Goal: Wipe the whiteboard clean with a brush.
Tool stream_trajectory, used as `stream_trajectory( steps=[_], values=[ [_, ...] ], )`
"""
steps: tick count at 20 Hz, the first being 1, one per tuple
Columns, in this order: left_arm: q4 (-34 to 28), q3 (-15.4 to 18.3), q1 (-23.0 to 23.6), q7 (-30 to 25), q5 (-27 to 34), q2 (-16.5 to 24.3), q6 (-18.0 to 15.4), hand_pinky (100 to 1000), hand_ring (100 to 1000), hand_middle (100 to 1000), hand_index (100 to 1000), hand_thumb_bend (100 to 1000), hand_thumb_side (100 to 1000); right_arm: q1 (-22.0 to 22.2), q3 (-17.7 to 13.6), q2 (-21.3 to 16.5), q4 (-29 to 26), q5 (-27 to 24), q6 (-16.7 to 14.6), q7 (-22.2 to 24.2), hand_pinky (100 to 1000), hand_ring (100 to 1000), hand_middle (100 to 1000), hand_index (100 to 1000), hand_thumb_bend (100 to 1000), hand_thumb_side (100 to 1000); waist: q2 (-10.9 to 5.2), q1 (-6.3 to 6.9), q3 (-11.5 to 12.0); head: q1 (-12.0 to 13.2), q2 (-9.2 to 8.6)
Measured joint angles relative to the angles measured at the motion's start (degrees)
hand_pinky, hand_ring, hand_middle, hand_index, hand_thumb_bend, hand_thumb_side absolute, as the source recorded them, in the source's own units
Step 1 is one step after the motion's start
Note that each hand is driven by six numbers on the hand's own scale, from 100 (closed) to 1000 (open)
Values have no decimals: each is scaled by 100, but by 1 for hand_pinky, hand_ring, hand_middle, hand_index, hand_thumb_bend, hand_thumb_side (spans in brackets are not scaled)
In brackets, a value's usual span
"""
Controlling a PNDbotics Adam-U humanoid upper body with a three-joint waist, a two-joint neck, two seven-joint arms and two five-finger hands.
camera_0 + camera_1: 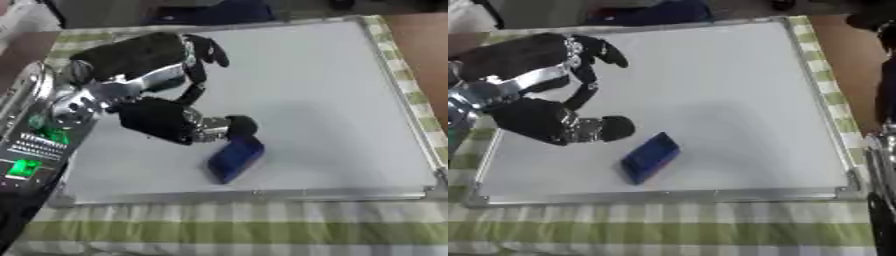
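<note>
While the whiteboard (737,90) lies flat on a green-and-white checked tablecloth (227,227), its grey surface looks clean. A blue brush (649,157) rests near the board's front edge — just beside the left hand (544,90), whose fingers are curled over the board and hold nothing. Brown tabletop (424,55) shows at right.
</note>
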Motion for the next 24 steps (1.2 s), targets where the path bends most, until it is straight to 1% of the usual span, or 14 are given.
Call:
stream_trajectory(
  steps=[4, 7, 8, 11, 13, 15, 16, 20, 24],
  values=[
    [118, -54, -1, -230, -181, -3, -77, 783, 859, 785, 137, 763, 1000, 2, 1, 0, 0, 0, 7, 9, 688, 614, 501, 521, 100, 905, 0, -5, 2, -14, -4],
    [285, -128, -1, -314, -307, -13, -129, 768, 857, 790, 121, 856, 1000, 15, 1, 0, 0, 0, 8, 11, 688, 614, 501, 520, 100, 906, 0, -6, 2, -10, -8],
    [346, -155, -1, -334, -334, -16, -148, 766, 858, 792, 121, 860, 1000, 16, 1, 0, 0, 0, 8, 12, 688, 614, 501, 520, 100, 906, 1, -6, 2, -10, -11],
    [484, -213, -1, -375, -375, -59, -188, 764, 859, 793, 124, 860, 1000, 16, 1, 0, 0, 0, 5, 16, 688, 614, 501, 521, 100, 905, 2, -11, 1, -9, -25],
    [549, -242, -1, -395, -400, -69, -209, 745, 856, 789, 125, 837, 1000, 16, 1, 0, 0, 0, 0, 20, 687, 614, 500, 520, 100, 906, 4, -18, -1, -10, -41],
    [618, -254, -1, -409, -444, -93, -224, 738, 849, 781, 126, 760, 1000, 16, 1, 1, 0, 0, -1, 22, 687, 614, 500, 520, 100, 905, 6, -30, -1, -11, -63],
    [661, -266, -1, -416, -474, -111, -230, 731, 844, 775, 124, 744, 1000, 16, 1, 1, 0, 0, -1, 22, 687, 614, 500, 520, 100, 905, 6, -34, 0, -11, -63],
    [958, -319, -10, -414, -690, -185, -233, 697, 813, 741, 119, 718, 1000, 17, 2, 1, 0, 0, -3, 25, 688, 614, 499, 519, 100, 905, 6, -35, 10, -17, -62],
    [1349, -360, -16, -352, -953, -375, -291, 685, 799, 708, 120, 719, 1000, 21, 1, 4, 0, 0, -2, 27, 688, 614, 499, 519, 100, 906, 6, -36, 20, -47, -62]
  ],
)
